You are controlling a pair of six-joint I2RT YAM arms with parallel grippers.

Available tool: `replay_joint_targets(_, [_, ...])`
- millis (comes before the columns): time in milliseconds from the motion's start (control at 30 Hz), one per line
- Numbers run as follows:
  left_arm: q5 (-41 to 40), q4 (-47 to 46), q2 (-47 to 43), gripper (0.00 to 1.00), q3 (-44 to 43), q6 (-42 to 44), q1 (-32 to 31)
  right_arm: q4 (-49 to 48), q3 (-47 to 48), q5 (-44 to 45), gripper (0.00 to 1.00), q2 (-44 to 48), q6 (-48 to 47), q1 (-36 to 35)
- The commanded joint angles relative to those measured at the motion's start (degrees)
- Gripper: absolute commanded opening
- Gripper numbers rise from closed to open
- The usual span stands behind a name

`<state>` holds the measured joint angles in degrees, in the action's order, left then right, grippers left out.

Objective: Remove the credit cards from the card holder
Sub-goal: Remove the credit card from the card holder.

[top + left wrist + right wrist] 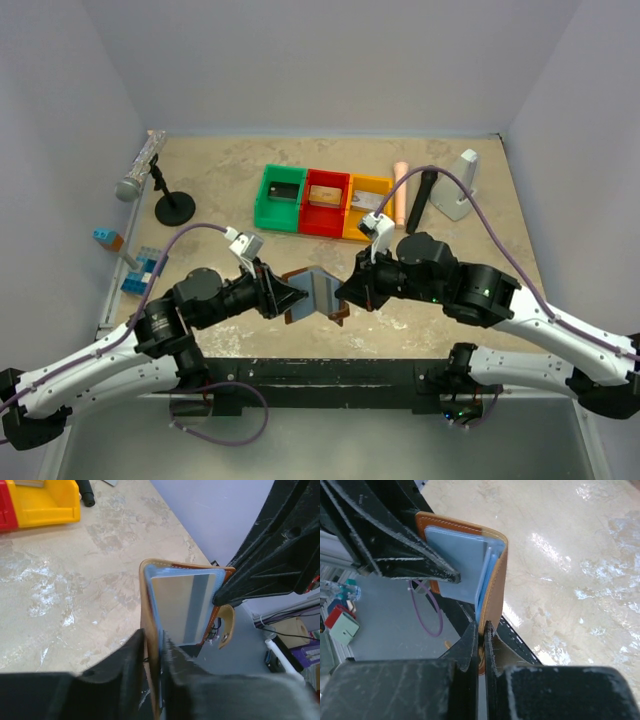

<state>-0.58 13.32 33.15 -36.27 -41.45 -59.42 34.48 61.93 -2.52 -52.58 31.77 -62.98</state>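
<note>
card holder (316, 290) open, aloft | left fingers (131, 655) opening around one edge | right fingers (470, 642) pinch opposite edge

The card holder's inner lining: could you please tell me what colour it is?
The card holder is lined grey-blue, clearest in the right wrist view.

Card holder (492, 580) opened in a V and pinched at its brown edge.
The tan outer flap is clamped between the closed fingers of the right gripper (481, 630) below it. The grey-blue inner flap at its left is touched by the left gripper (435, 569). A marbled tabletop (580, 580) is seen to its right.
</note>
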Motion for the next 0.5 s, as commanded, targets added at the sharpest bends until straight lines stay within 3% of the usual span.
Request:
replay_joint_targets(0, [0.84,-5.06,0.87,0.41,-1.08,-1.53,-0.08,2.77,4.33,3.39,0.00,-2.00,-0.31,-0.12])
replay_joint_targets(200, [-0.91,-9.01,0.25,0.62,1.02,-1.97,-0.08,9.81,8.20,8.84,0.00,-4.55,0.57,-0.12])
replay_joint_targets(467, [0.32,-14.71,5.17,0.64,1.82,-3.11,-0.08,19.30,15.32,18.34,0.00,-11.14,1.89,-3.11])
